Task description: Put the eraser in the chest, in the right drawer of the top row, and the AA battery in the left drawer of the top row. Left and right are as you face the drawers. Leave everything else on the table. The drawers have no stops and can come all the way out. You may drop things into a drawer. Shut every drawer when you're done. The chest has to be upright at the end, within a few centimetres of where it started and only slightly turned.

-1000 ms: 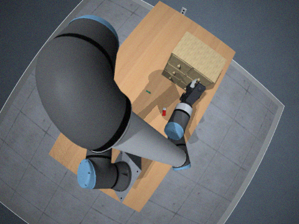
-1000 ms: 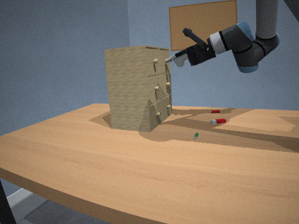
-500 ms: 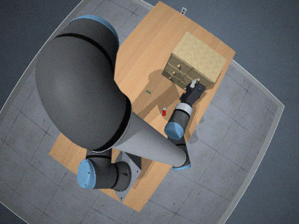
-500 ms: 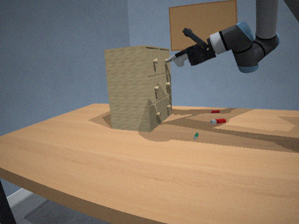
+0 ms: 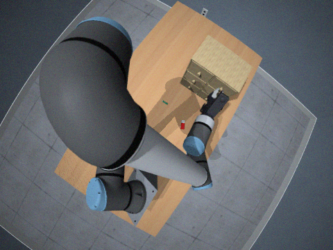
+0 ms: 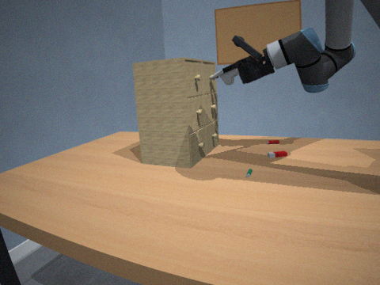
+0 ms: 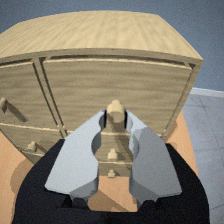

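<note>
A grey two-jaw gripper (image 7: 115, 131) is clamped on the small pale knob (image 7: 115, 107) of the tan wooden chest's (image 5: 222, 62) top-right drawer, which is closed.

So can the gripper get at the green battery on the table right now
Probably not yet: the gripper is shut on the top right drawer knob. The green battery lies in the open on the table, with nothing over it.
</note>
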You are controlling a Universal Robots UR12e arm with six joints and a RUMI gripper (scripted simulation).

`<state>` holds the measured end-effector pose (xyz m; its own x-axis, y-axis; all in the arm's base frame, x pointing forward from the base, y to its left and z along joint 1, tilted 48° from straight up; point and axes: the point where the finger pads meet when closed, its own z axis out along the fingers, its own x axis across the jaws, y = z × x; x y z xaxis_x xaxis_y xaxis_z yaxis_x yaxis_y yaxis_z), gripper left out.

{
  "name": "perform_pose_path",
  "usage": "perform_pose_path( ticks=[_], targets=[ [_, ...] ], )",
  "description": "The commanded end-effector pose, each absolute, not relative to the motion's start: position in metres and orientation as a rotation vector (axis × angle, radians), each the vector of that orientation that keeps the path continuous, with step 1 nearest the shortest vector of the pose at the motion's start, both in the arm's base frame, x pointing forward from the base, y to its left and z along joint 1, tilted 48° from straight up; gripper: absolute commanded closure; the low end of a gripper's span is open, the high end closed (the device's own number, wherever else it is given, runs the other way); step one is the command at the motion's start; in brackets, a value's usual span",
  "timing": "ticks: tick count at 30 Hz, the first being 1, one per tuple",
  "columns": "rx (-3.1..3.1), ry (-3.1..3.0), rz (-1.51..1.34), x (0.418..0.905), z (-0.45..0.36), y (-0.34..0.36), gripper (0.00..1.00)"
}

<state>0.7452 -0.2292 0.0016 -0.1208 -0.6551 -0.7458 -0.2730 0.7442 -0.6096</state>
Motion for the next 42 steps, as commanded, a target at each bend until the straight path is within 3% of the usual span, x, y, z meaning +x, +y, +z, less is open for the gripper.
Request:
perform_pose_path(
  ticks=[1,42],
  targets=[
    [-0.742,1.706,-0.385,0.7451,0.0019,-0.2299,0.93],
    [-0.742,1.706,-0.385,0.7356,0.0023,-0.2286,0.93]
  ],
)
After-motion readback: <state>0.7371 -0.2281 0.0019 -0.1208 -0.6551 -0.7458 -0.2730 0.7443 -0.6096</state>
